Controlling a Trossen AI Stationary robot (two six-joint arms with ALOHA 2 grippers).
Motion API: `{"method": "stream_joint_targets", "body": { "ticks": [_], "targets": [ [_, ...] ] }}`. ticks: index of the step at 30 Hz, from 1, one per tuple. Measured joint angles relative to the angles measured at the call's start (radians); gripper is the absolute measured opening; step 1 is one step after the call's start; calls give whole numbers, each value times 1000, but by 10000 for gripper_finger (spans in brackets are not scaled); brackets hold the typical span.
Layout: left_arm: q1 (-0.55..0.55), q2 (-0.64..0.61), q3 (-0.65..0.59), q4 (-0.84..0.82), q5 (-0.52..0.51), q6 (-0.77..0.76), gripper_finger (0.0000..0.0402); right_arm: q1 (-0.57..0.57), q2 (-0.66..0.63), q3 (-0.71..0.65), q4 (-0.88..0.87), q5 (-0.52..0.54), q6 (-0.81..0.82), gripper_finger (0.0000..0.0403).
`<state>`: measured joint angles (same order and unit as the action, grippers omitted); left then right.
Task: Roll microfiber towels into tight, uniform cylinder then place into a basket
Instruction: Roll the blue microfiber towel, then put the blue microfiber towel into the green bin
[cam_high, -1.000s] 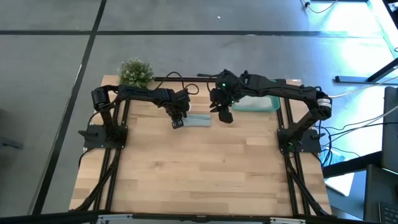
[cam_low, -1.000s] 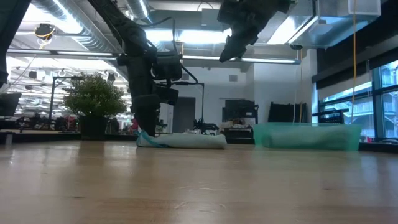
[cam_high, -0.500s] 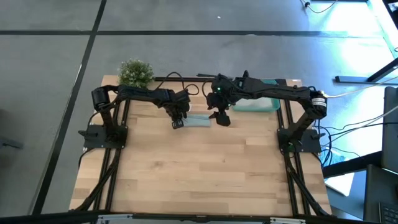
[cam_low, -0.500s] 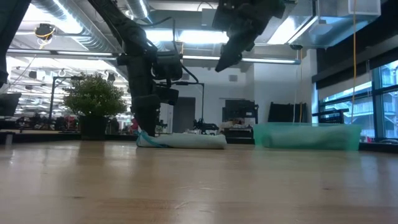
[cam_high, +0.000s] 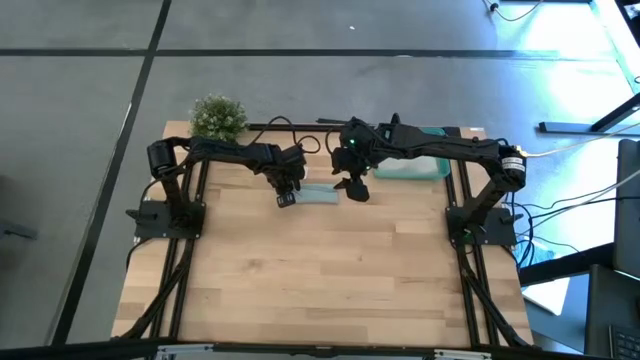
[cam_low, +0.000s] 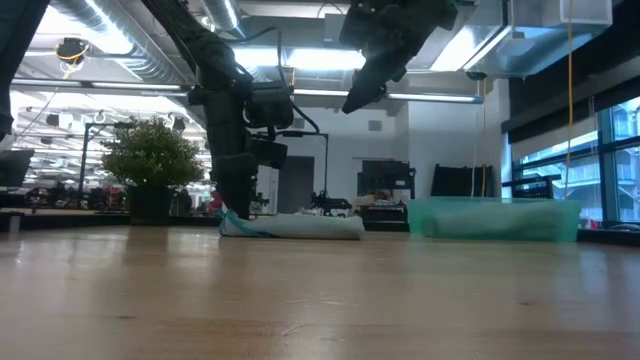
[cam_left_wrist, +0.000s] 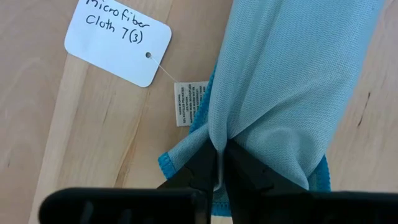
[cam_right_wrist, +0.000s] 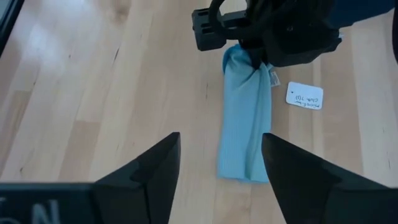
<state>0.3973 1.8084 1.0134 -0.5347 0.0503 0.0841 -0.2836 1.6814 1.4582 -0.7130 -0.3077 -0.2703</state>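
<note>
We note the left gripper (cam_left_wrist: 219, 163) low at the table with fingers nearly together, pinching fabric, and the right gripper (cam_right_wrist: 219, 163) raised, fingers spread.

You look across a pale wooden table (cam_low: 300, 300) into a workshop: ceiling light strips (cam_low: 300, 60), silver ducts (cam_low: 120, 40), a potted plant (cam_low: 150, 165), tall windows (cam_low: 600, 160), grey floor (cam_high: 300, 30).

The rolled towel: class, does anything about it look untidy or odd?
The rolled towel is not uniform: at the end pinched by the left end effector it bunches, with a blue hem and white tag sticking out.
</note>
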Motion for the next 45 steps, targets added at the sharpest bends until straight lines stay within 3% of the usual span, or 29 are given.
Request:
{"method": "stream_joint_targets", "body": {
  "ticks": [45],
  "targets": [
    [2, 0, 2, 8, -9, -2, 33, 0, -2, 0, 61, -22, 4, 223]
  ]
}}
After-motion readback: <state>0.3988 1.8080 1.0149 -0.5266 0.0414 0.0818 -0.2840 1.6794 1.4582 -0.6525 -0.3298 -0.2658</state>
